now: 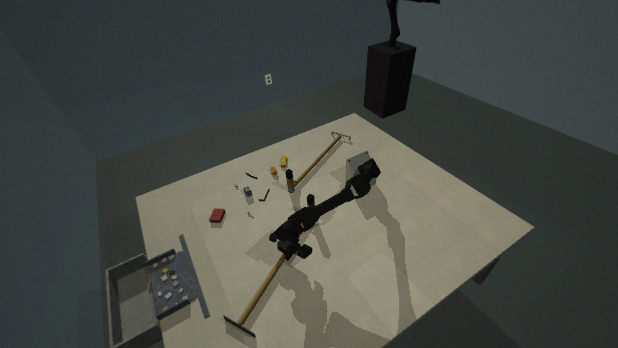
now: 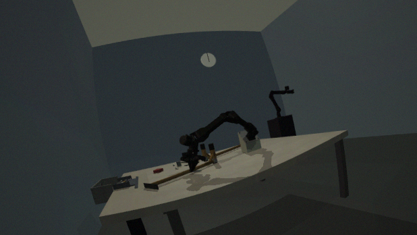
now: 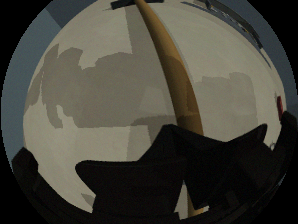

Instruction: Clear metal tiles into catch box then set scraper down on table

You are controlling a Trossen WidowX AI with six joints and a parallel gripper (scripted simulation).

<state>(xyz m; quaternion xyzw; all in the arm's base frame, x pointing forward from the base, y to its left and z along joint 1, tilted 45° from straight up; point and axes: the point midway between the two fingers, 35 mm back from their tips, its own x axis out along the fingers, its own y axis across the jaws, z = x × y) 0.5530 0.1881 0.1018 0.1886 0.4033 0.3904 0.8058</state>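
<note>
The long scraper lies on the table, its wooden handle running under my gripper. Its wide blade points toward the plate side, with bare table between. Its black-topped upright grip stands behind my gripper. My gripper is shut low over the middle of the handle, which runs down between the fingers. Several pale and orange tiles lie on the blue-grey bench plate. The grey catch box adjoins its far end.
A rake lies behind, with its black-topped grip upright. A red block, yellow blocks and small tools lie at the back left. A grey-white box stands near the arm's base.
</note>
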